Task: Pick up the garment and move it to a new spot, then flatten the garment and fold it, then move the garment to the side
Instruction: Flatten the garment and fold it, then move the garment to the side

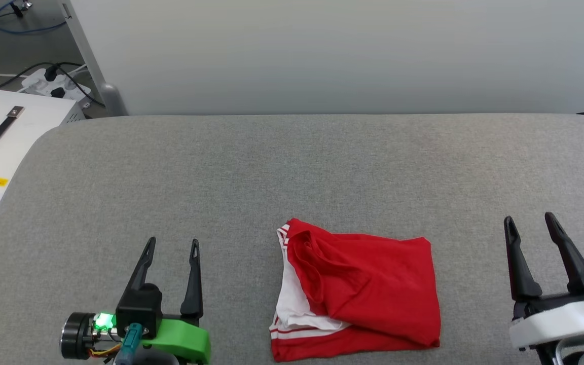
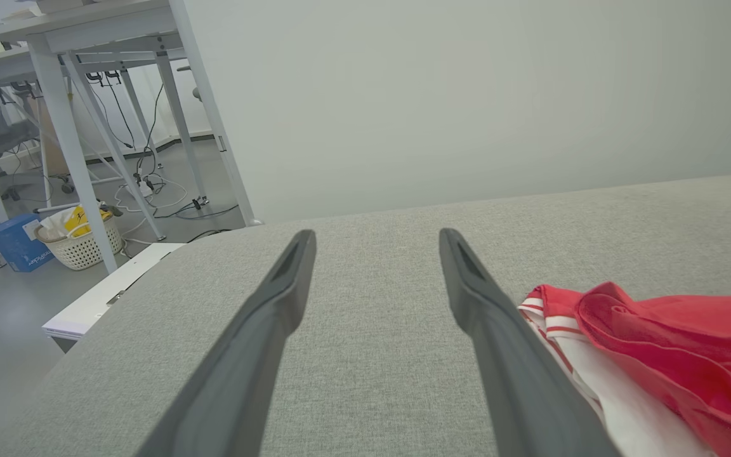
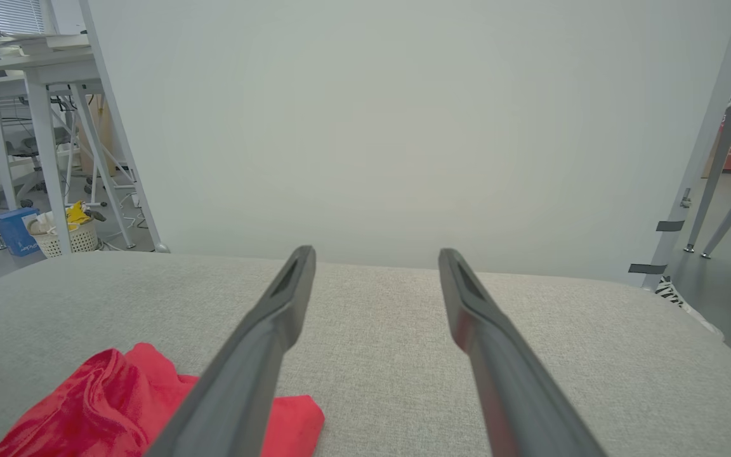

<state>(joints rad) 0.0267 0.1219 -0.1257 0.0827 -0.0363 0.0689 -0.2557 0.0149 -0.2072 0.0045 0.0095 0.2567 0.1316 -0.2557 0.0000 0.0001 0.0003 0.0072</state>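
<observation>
Beside the garment [image 1: 368, 284], left pincer [image 1: 173, 240] and right pincer [image 1: 529, 216], both agape.

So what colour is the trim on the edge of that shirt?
Red with white stripes: the trim of the garment shows best in the head view.

Red garment [image 1: 368, 284] — white-striped trim.
</observation>
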